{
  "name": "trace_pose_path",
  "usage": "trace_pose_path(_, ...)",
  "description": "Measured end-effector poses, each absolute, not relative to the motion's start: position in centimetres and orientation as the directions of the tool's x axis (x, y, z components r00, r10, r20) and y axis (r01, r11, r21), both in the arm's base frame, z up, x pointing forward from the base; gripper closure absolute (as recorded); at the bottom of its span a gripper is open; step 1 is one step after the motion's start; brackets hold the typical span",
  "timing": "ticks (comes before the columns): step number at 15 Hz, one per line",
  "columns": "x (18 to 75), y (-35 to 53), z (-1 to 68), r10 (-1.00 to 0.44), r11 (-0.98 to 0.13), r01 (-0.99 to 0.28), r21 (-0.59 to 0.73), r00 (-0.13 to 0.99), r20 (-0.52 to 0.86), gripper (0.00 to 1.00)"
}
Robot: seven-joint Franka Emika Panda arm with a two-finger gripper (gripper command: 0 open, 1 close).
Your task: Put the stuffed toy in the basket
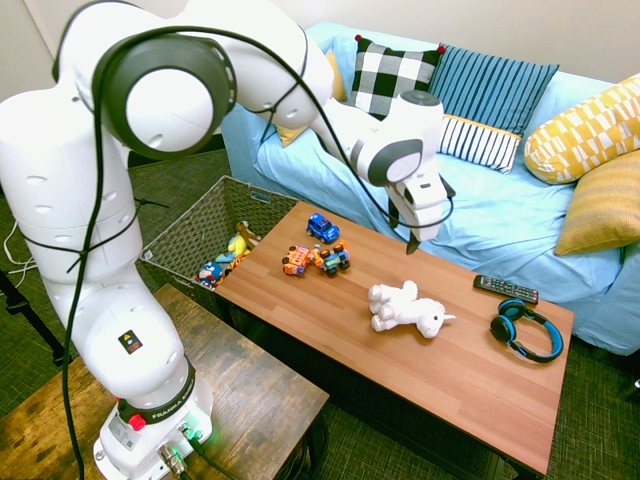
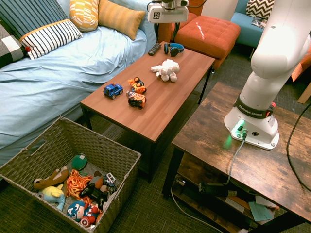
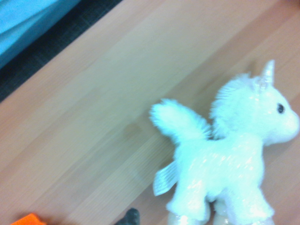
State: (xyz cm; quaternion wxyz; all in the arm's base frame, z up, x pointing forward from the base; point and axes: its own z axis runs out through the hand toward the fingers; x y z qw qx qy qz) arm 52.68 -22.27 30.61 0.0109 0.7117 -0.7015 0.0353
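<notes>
The stuffed toy (image 1: pixel 408 308) is a white plush unicorn lying on its side in the middle of the wooden coffee table (image 1: pixel 470 375). From the other side the toy (image 2: pixel 166 70) lies near the table's far end, and it fills the wrist view (image 3: pixel 225 154) with its small horn showing. My gripper (image 1: pixel 404 232) hangs open and empty above the table, a little behind the toy on the sofa side, with nothing between its dark fingers. The basket (image 1: pixel 190 232) is a large woven grey-brown one on the floor off the table's left end (image 2: pixel 104 150), with several toys inside.
Small toy cars (image 1: pixel 318 258) and a blue car (image 1: pixel 322 226) stand on the table between the toy and the basket. Blue headphones (image 1: pixel 527 330) and a remote (image 1: pixel 505 288) lie at the other end. A blue sofa (image 1: pixel 500 215) with cushions runs behind the table.
</notes>
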Motion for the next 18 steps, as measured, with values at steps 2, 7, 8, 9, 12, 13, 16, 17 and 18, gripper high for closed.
trace_pose_path(2,52.2,-24.3,28.8,-0.997,0.036,-0.999,-0.014,-0.037,0.067,0.00)
trace_pose_path(7,53.1,-26.2,25.3,-0.978,0.205,-0.979,0.003,-0.205,0.039,0.00)
trace_pose_path(8,53.6,-27.0,24.0,-0.970,0.241,-0.970,0.010,-0.240,0.046,0.00)
trace_pose_path(9,54.1,-27.5,22.5,-0.961,0.271,-0.962,0.020,-0.270,0.053,0.00)
trace_pose_path(12,55.6,-28.2,17.6,-0.935,0.351,-0.934,0.063,-0.345,0.089,0.00)
trace_pose_path(13,55.9,-28.1,15.8,-0.929,0.365,-0.927,0.081,-0.357,0.100,0.00)
trace_pose_path(16,56.5,-28.5,11.9,-0.919,0.388,-0.915,0.110,-0.374,0.128,0.00)
trace_pose_path(17,56.5,-28.9,11.2,-0.917,0.392,-0.913,0.116,-0.376,0.135,0.00)
trace_pose_path(18,56.5,-29.2,10.8,-0.915,0.396,-0.910,0.121,-0.379,0.138,0.00)
